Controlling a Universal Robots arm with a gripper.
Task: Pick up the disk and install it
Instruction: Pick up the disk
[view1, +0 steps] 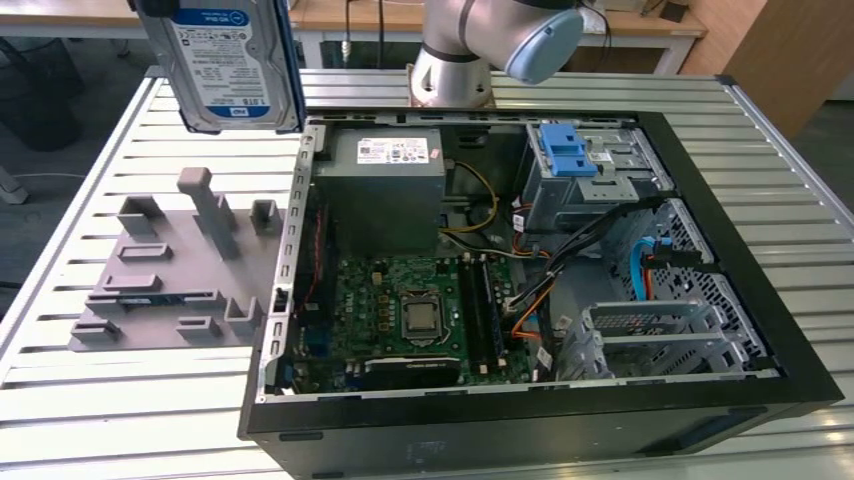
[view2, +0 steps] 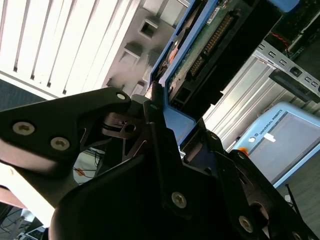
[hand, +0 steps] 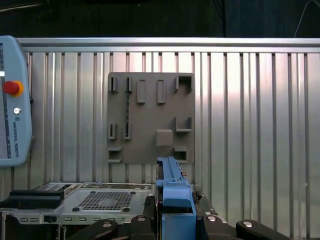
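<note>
Disk in transit beside the open computer. In the exterior view, the disk (view1: 227, 65) hung upright in the air, its blue-and-white label facing the camera. It was above the tabletop (view1: 134, 400) and near the far corner of the computer case (view1: 534, 410) on the exterior view's left. It touched neither the case nor the grey fixture plate (view1: 160, 270) lying beside the case.

In the second wrist view, the claw (view2: 157, 115) was clamped on the disk's blue carrier rail (view2: 177, 125), with black fingers (view2: 100, 107) pressed against it and the circuit-board side of the disk turned toward that camera. The grasp at one end probably left most of the body free beyond the claw, so that the free end could enter a bay first.

The drive cage (view1: 587, 175), marked by two blue tabs (view1: 566, 150), sat in the case's far corner on the exterior view's right, beyond the power supply (view1: 387, 190) and well apart from the disk. Installation therefore appeared not yet done.

The first wrist view looked past the rail at the fixture plate and a teach pendant (hand: 12, 100) on the slatted tabletop.
</note>
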